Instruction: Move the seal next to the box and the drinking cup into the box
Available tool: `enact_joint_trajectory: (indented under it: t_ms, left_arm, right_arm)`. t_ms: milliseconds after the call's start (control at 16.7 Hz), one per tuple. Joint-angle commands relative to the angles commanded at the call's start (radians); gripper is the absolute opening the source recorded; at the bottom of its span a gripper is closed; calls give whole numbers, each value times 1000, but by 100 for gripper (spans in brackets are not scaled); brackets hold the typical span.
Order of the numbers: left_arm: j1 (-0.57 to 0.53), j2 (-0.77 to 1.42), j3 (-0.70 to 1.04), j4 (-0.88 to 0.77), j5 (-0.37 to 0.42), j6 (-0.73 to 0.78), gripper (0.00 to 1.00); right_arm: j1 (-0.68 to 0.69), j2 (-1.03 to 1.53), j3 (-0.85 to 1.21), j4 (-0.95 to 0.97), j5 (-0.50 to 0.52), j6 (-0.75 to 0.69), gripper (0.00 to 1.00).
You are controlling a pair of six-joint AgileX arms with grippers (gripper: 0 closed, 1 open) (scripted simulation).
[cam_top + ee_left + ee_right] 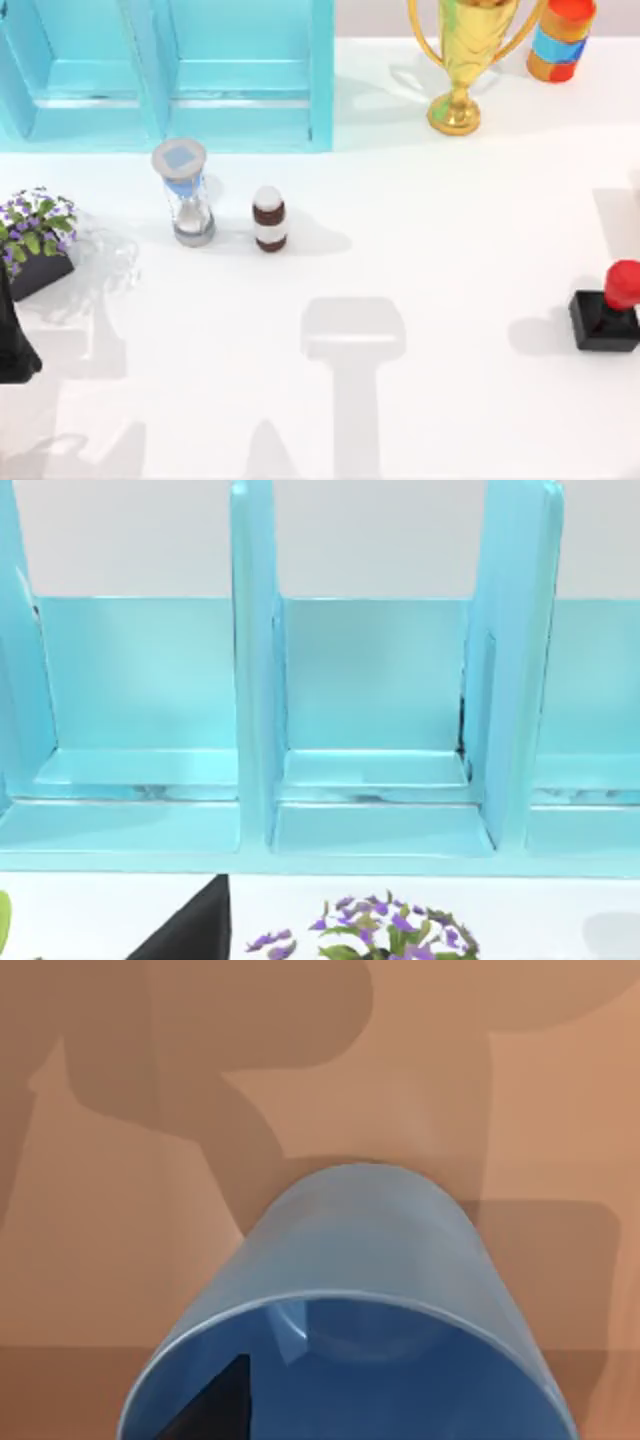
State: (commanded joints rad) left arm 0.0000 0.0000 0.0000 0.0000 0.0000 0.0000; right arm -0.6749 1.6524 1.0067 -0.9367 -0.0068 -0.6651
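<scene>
The drinking cup (370, 1260), a plain blue tumbler, hangs tilted close under my right wrist, above a flat brown surface (120, 1210) that looks like the box's inside. My right gripper (175, 1415) is shut on the cup's rim, with one black finger (215, 1405) inside the cup against its wall. The seal (608, 308), a red knob on a black square block, stands upright at the table's right edge. My left arm (14, 345) is parked at the table's left edge, far from both.
A light blue shelf rack (170, 75) (370, 780) spans the back left. An hourglass (186, 192) and a brown-and-white bottle (269, 218) stand mid-left, a flower pot (36, 245) at far left. A gold trophy (462, 60) and a striped cylinder (560, 38) stand back right.
</scene>
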Motion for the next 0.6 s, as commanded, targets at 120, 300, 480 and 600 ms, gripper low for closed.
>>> enact_joint_trajectory:
  t_ms: [120, 300, 480, 600]
  left_arm:
    - [0, 0, 0, 0, 0, 0, 100]
    - [0, 0, 0, 0, 0, 0, 100]
    - [0, 0, 0, 0, 0, 0, 100]
    - [0, 0, 0, 0, 0, 0, 100]
  right_arm:
    - [0, 0, 0, 0, 0, 0, 100]
    - [2, -10, 15, 0, -10, -2, 100]
    - [13, -39, 106, -21, -51, -9, 100]
    - [14, -54, 178, -69, -69, -15, 100]
